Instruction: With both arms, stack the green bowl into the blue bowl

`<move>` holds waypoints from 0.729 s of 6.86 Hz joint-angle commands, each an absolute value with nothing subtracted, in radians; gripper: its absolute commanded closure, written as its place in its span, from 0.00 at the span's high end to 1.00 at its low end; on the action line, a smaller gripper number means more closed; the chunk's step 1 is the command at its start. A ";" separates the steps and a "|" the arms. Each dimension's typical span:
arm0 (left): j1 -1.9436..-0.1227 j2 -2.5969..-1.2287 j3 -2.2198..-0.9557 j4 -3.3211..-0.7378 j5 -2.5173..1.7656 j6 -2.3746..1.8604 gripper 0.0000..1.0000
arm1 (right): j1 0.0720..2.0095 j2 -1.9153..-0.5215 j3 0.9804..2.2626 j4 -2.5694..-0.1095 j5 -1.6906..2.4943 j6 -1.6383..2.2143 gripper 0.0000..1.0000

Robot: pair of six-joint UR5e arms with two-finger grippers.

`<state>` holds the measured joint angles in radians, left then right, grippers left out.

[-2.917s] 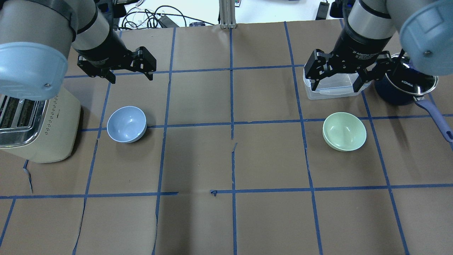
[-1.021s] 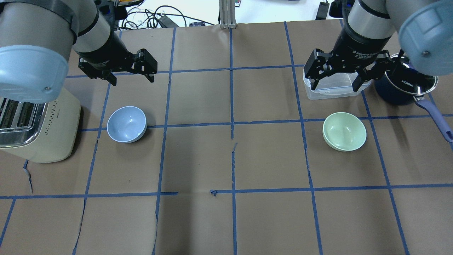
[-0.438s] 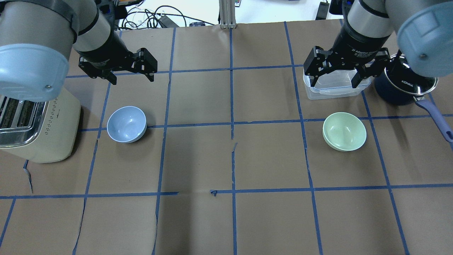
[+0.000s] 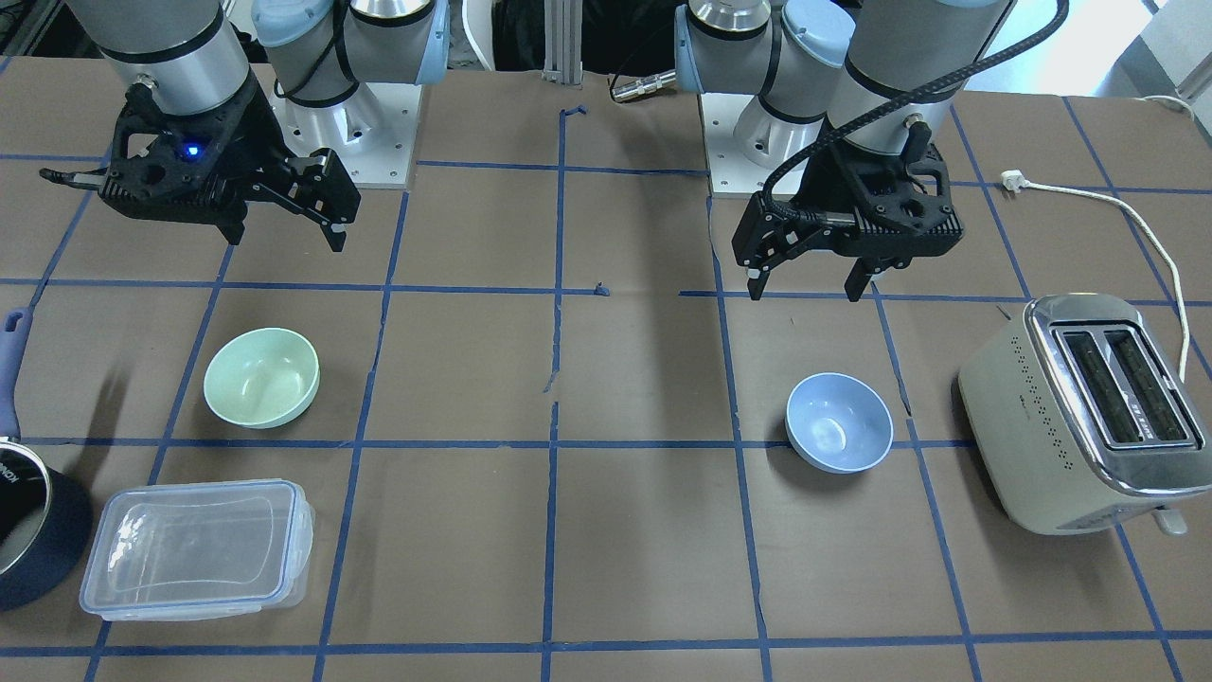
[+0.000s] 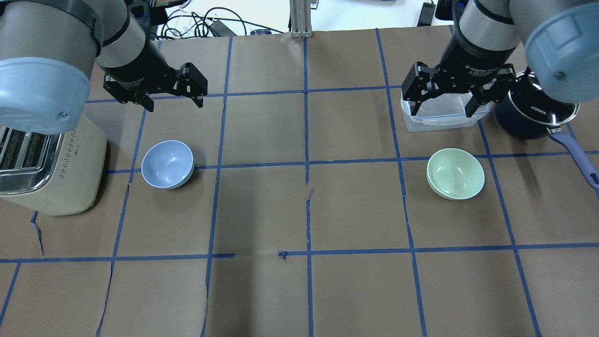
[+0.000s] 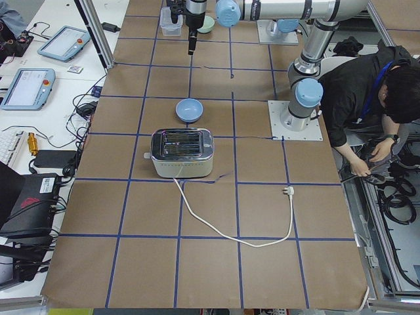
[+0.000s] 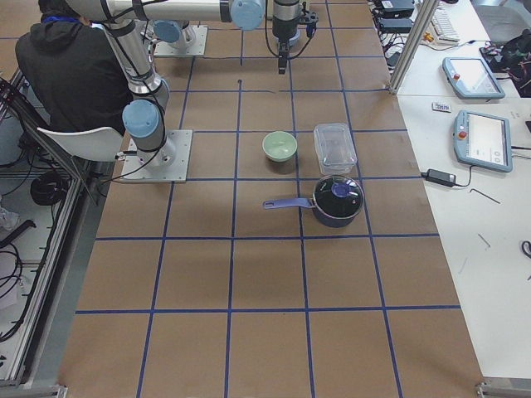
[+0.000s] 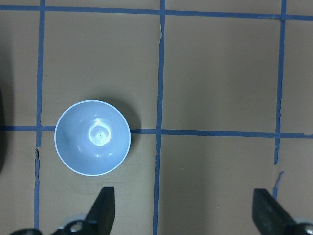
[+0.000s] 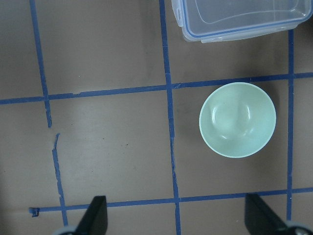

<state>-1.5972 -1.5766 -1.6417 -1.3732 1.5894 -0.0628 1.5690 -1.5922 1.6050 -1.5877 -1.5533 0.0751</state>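
Brown paper [image 5: 355,210] over the bench [image 5: 552,290]: matt, torn along some seams. Grid lines of blue tape [image 5: 262,164], slight sheen.

The green bowl [image 5: 455,173]: smooth, glossy inside, soft light spots. The blue bowl [image 5: 167,164]: same smooth gloss, bright glint at the bottom.

Cream toaster [image 4: 1089,412]: satin body with rows of fine perforations; top plate polished metal, mirror-like.

Clear plastic box [image 4: 196,547]: shiny, blue seal round the lid.

Dark blue pot [image 7: 338,200]: glossy; lid looks like glass with a bright metal rim.

The left arm [image 4: 890,57] and right arm [image 4: 166,38]: silver-grey metal, dull sheen; pale blue plastic joint caps. The left hand [image 4: 803,294] and right hand [image 4: 284,242]: black, matt.
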 commanded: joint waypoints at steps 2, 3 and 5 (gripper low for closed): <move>-1.598 -1.577 -1.644 -1.374 1.589 -0.063 1.00 | 1.568 -1.594 1.605 -1.548 -1.562 0.080 1.00; -1.598 -1.577 -1.644 -1.373 1.589 -0.063 1.00 | 1.568 -1.594 1.600 -1.548 -1.562 0.080 1.00; -1.598 -1.577 -1.643 -1.373 1.589 -0.063 1.00 | 1.568 -1.594 1.601 -1.549 -1.566 0.081 1.00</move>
